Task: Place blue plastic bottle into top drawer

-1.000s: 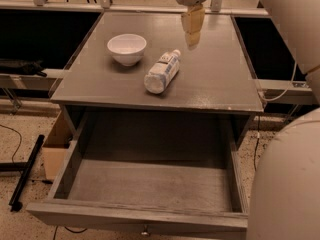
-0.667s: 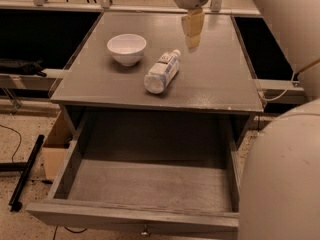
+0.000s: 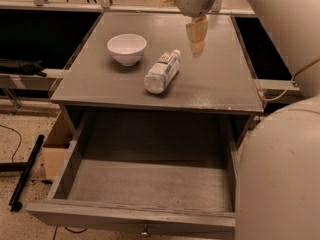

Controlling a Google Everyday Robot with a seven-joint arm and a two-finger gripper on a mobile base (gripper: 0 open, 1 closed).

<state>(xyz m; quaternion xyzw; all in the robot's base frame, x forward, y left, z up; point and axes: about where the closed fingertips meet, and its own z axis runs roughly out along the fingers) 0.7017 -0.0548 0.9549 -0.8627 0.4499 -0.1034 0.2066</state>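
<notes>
Blue plastic bottle [image 3: 162, 73] is lying on its side mid-frame on the bench [image 3: 220, 86], with its white cap pointing to the upper right. Its pale label is showing no readable writing. The tool [image 3: 196, 44] is hanging just beyond the cap toward the upper right, apart from it; it is wide open. The top drawer [image 3: 135, 218] is standing open below, its front partly cut off by the frame's bottom edge.

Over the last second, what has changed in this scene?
The gripper has dipped slightly lower in view above the grey table, toward the blue plastic bottle. Nothing was grasped or released. The bottle lies on its side beside the white bowl as before, and the top drawer stays open.
</notes>
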